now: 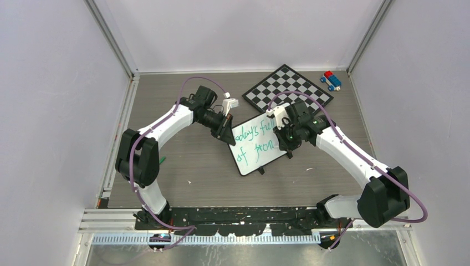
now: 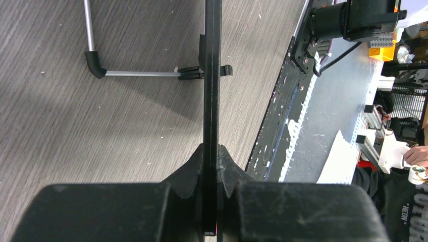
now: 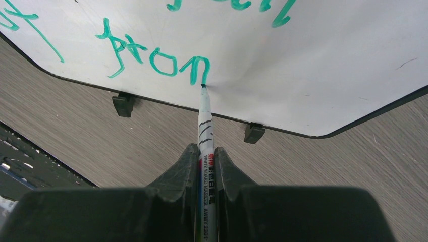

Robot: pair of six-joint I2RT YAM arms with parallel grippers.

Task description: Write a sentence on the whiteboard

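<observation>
Green ink makes up the sentence [image 1: 254,134], which runs in two lines across the whiteboard [image 1: 260,160]. From my overhead feed the top line reads "today's ful" before the right arm covers it, and the lower line reads "of pro" followed by one more arched letter. The board stands tilted near the middle of the grey wood-grain tabletop [image 1: 183,166], just in front of a checkered chessboard [image 1: 288,88]; I cannot tell whether the two touch. The left fingers [image 2: 184,174] are clenched on the board's thin dark left edge, which runs straight up my left wrist view, with a bent wire stand [image 2: 131,73] clipped on behind it. The right fingers [image 3: 179,171] are closed tight around a white marker [image 3: 206,126], gripping its barrel so that the tip points away from the camera. The green tip rests on the white surface at the foot of that last arched letter, just above the lower edge and between two small black feet [image 3: 123,104]. At the far right corner of the tabletop, well apart from the board, sits a small red and blue toy car [image 1: 331,80].
</observation>
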